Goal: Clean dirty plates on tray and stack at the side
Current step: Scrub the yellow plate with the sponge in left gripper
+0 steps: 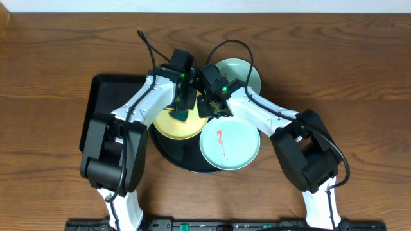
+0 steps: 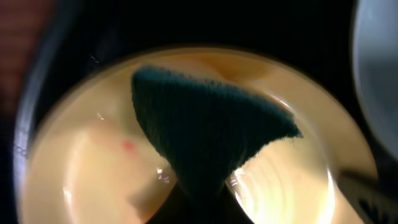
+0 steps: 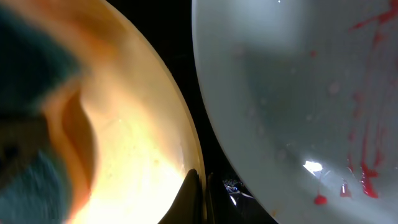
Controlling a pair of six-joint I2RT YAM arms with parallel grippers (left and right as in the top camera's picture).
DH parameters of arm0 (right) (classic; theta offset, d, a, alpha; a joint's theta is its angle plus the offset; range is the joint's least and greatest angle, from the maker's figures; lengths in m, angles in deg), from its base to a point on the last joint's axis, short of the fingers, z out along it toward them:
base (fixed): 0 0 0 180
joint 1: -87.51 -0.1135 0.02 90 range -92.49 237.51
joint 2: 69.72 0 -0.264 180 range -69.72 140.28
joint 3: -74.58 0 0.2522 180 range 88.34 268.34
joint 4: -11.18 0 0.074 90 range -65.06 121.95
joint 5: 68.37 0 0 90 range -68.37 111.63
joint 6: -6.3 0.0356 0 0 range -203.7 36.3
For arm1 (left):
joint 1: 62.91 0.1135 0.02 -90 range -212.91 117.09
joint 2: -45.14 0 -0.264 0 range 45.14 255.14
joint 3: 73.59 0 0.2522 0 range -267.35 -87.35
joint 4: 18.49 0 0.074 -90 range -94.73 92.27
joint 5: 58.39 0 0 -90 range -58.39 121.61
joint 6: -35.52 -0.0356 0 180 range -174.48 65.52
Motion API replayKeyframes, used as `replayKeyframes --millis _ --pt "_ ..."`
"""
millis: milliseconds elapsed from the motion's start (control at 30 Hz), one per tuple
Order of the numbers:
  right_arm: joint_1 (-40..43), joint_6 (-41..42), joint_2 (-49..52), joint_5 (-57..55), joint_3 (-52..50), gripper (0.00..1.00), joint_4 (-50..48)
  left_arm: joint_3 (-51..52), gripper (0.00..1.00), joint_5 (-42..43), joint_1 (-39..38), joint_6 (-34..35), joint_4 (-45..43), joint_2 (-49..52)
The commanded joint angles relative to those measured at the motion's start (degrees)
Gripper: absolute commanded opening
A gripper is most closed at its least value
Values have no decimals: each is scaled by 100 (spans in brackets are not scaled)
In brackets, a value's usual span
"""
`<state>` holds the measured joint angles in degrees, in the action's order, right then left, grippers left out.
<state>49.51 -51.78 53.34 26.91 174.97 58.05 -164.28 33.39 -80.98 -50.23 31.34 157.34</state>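
From overhead, the tray (image 1: 186, 164) holds the yellow plate (image 1: 168, 128) at left, a red-smeared aqua plate (image 1: 230, 144) near right and a second aqua plate (image 1: 248, 73) far right. At the left wrist, the left gripper (image 1: 182, 113) clamps a teal sponge (image 2: 205, 130) on the yellow plate. At the right wrist, the right gripper (image 3: 199, 194) pinches that plate's right rim.

Robot laboratory bench, overhead view. Two white-and-black robot arms, the left arm (image 1: 138, 106) and the right arm (image 1: 257, 112), stand at the near edge of a brown wood-grain tabletop (image 1: 51, 58), with loose black cables (image 1: 225, 45) looping above them and a black equipment rail (image 1: 225, 226) along that edge. The tableware is a small set: a round black tray (image 1: 183, 160), a rectangular black tray (image 1: 106, 90), a yellow plate (image 1: 168, 127), two aqua plates (image 1: 230, 142) and a dark green sponge (image 1: 182, 115). A pale wall (image 1: 289, 5) borders the far side.
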Motion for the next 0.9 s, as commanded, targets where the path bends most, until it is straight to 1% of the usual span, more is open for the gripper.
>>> replayKeyframes --millis 0,133,233,367,433,633,767,867 --pt "-35 -136 59 -79 33 1 74 35 7 -750 31 -98 -229 153" --pt "-35 -136 59 -79 33 1 70 35 7 -938 31 -96 -393 367" --pt "-35 -136 59 -79 33 1 70 35 8 -1185 31 55 -522 597" --pt "-35 -136 59 -79 33 1 50 35 8 -1191 31 98 -632 791" --pt "-35 -136 59 -79 33 1 52 31 7 -1189 24 254 -507 789" --pt "-31 -136 59 -81 33 1 50 22 7 -1189 52 210 271 741" --pt "-31 -136 59 -79 33 1 52 -81 7 -1189 87 568 876 614" --pt "-31 -136 59 -76 33 1 59 -179 8 -1189 138 1097 1353 479"
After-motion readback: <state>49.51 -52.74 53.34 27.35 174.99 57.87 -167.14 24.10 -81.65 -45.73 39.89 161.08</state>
